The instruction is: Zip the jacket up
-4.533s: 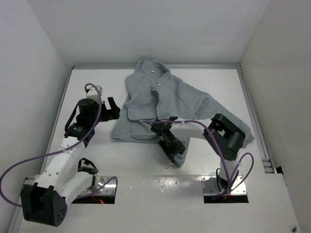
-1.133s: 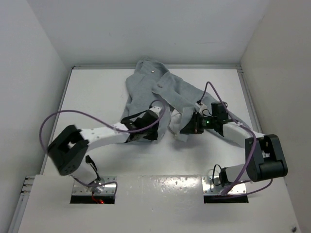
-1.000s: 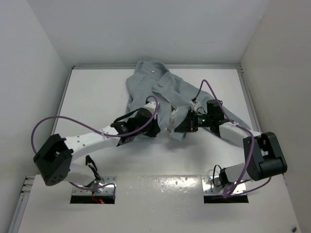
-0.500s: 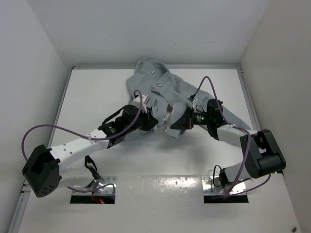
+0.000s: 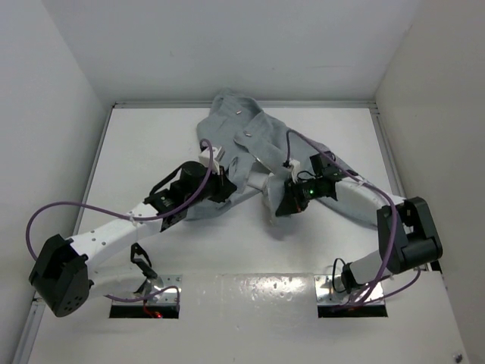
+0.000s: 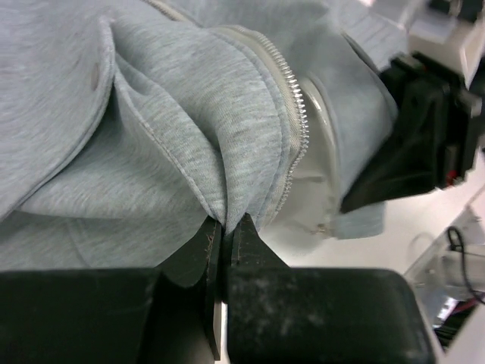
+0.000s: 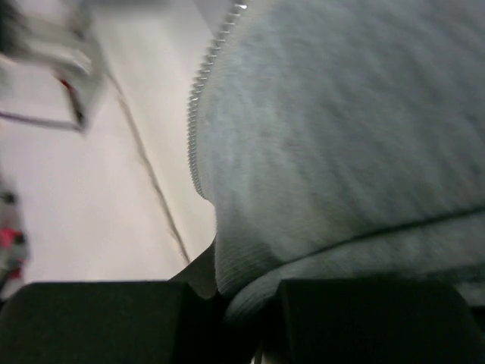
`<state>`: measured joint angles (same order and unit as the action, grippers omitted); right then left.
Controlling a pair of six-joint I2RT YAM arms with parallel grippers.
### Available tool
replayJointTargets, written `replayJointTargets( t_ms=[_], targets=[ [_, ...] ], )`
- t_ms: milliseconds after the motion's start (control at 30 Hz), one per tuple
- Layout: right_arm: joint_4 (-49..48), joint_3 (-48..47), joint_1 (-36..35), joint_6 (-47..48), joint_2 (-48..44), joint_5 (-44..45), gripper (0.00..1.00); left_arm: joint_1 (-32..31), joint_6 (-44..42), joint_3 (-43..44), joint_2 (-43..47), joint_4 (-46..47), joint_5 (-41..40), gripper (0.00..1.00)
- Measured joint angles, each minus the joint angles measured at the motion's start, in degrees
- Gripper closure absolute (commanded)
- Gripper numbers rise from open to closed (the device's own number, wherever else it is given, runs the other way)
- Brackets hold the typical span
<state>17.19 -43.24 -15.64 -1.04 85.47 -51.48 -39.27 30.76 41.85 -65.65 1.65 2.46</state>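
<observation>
- While the left hand (image 6: 225, 227) is pinched tight on a fold of the jacket (image 6: 151, 114), just beside the zipper teeth (image 6: 297, 114), the right hand (image 7: 242, 292) clamps the opposite front edge, where a second row of teeth runs away from its fingers.
- Most of the jacket lies bunched on the tabletop (image 5: 151, 144) beyond both hands, with the collar (image 5: 231, 102) at the far end.
- I judge this to be the alignment step: the two front edges are gathered and nothing is joined yet.
- The next move calls for bringing the lower ends of the two tooth rows together between the hands without letting the cloth slip.
- I cannot find the slider in any view.
- The right wrist view is blurred, and folds under the hands hide the zipper's bottom end.
</observation>
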Motion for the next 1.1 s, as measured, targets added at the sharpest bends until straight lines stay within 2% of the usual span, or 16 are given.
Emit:
replayJointTargets(
  t_ms=[33, 133, 167, 267, 467, 500, 633, 867, 900, 967, 1100],
  targets=[
    [3.48, 0.15, -0.17, 2.99, -0.24, 2.97, 1.0, 0.0, -0.48, -0.2, 0.15, -0.48, -0.72, 1.0],
    [8.98, 2.43, -1.03, 8.76, -1.84, 12.7, 0.84, 0.13, -1.44, -1.03, 0.81, -1.42, -2.03, 1.0],
    [10.16, 3.06, -1.44, 9.81, -2.23, 15.3, 0.71, 0.22, -1.66, -1.29, 0.92, -1.62, -2.34, 1.0],
    [13.35, 3.1, -2.16, 12.07, -1.31, 22.73, 0.48, 0.31, -2.01, -1.7, 0.87, -2.1, -2.91, 1.0],
    [17.97, 1.33, -3.04, 12.02, 0.04, 28.65, 0.24, 0.42, -2.27, -1.7, 0.76, -2.47, -3.5, 1.0],
    [18.58, 1.33, -3.52, 11.37, -0.37, 29.14, 0.15, 0.42, -2.27, -1.7, 0.76, -2.49, -3.56, 1.0],
    [19.82, 2.47, -5.25, 7.61, -2.58, 30.49, 0.08, 0.48, -2.27, -1.75, 0.76, -2.49, -3.74, 1.0],
    [19.93, 7.39, -5.68, 3.52, -4.63, 30.82, 0.06, 1.16, -2.25, -2.4, 0.76, -2.47, -3.72, 1.0],
    [19.89, 7.52, -5.68, 3.08, -4.9, 31.01, 0.06, 1.16, -2.25, -2.51, 0.76, -2.47, -3.69, 1.0],
    [19.82, 7.54, -5.68, 2.43, -4.94, 31.36, 0.0, 1.16, -2.23, -2.64, 0.76, -2.47, -3.58, 1.0],
    [20.61, 6.82, -5.73, 2.56, -4.37, 31.19, 0.0, 1.16, -2.21, -2.69, 0.76, -2.4, -3.34, 1.0]
  ],
)
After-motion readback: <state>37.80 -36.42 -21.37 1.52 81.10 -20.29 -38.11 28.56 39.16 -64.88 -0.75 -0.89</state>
